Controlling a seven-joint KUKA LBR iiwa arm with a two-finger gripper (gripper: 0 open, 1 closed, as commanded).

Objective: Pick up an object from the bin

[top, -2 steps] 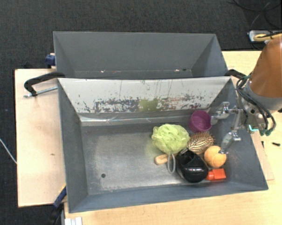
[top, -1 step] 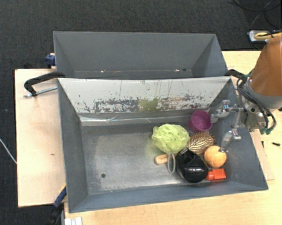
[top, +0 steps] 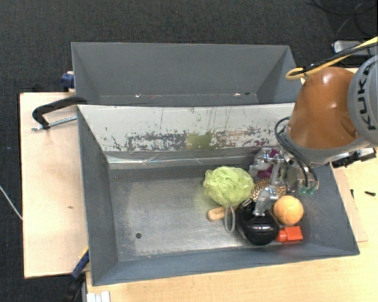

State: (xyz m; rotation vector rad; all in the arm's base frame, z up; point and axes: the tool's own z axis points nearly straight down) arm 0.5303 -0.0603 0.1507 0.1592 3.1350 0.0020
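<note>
The jaws sit low just left of the orange ball [top: 288,210], likely lining up 1 pick; whether they are clenched or released, I cannot tell.

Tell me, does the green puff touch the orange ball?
Apart. In the camera view the gripper stands between the green puff and the orange ball, so a gap separates them.

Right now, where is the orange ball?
Camera view, lower right: the orange ball lies right of the end effector, next to a black rounded thing, above an orange block.
</note>
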